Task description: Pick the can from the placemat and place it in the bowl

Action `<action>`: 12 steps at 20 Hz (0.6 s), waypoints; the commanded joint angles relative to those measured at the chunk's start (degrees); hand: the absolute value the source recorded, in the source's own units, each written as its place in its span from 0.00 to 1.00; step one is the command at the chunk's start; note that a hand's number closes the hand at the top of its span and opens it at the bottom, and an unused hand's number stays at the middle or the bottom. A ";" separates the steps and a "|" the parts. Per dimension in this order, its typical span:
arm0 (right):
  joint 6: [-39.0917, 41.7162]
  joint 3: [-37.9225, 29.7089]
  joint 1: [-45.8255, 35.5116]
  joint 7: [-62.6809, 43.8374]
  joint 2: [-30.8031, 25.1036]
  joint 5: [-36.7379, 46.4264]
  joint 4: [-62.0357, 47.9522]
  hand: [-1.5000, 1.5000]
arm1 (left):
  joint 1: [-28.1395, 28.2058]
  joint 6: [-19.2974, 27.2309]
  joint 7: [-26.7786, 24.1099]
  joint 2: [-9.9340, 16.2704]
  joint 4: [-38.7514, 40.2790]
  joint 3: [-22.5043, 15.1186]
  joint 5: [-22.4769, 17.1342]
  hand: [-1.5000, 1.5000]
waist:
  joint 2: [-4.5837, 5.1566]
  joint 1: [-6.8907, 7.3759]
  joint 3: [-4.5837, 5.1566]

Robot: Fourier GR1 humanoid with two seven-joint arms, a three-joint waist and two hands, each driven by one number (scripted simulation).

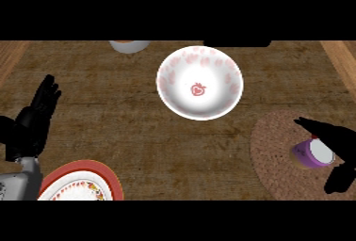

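A small purple can with a white top lies on the round woven brown placemat at the right edge. My right hand reaches in from the right, with one finger stretched over the can's far side and the thumb below it; the fingers look straight and do not close round the can. The white bowl with pink strawberry marks stands at the upper middle, apart from the mat. My left hand rests open at the left edge, fingers up.
A red-rimmed patterned plate lies at the lower left beside my left forearm. A pale cup with an orange inside shows at the top edge. Wooden strips run along both sides of the brown counter.
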State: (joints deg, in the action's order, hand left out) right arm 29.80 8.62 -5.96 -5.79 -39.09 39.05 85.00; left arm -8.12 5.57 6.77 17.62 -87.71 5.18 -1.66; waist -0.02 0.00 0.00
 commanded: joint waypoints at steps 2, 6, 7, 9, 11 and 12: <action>-3.35 0.92 -2.56 2.22 5.08 6.43 -6.44 0.00 | -1.67 0.04 0.48 -1.76 1.15 -0.16 1.81 0.50 | 0.07 0.16 -0.02; 1.58 -2.71 -3.86 2.90 5.11 6.11 -7.74 0.00 | -0.42 -1.34 -3.65 -2.72 3.44 0.92 2.29 0.50 | 0.06 0.12 0.00; 2.16 -2.15 -4.08 3.38 5.93 5.63 -8.50 1.00 | -2.97 -2.46 1.92 0.29 0.62 3.15 0.56 0.50 | 0.05 0.18 -0.01; 5.95 -4.70 -2.13 6.60 2.34 3.78 -5.57 1.00 | 2.64 -1.27 0.01 -2.18 -2.83 1.62 1.94 0.50 | -0.03 0.12 -0.01; -1.43 -0.47 -6.41 10.92 6.57 8.37 -14.81 1.00 | -1.17 -3.90 -2.53 -0.10 2.79 3.58 0.60 0.50 | 0.15 0.38 -0.03; -0.93 -0.49 -5.52 9.99 7.59 8.72 -12.14 1.00 | -1.29 -3.10 0.44 -0.68 1.07 3.54 0.74 0.50 | 0.06 0.21 -0.02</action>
State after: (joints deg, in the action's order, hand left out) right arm 30.56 6.99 -10.32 0.65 -33.86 45.74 76.56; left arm -8.39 3.46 6.09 16.37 -87.29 7.36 -0.41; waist -0.19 0.23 0.32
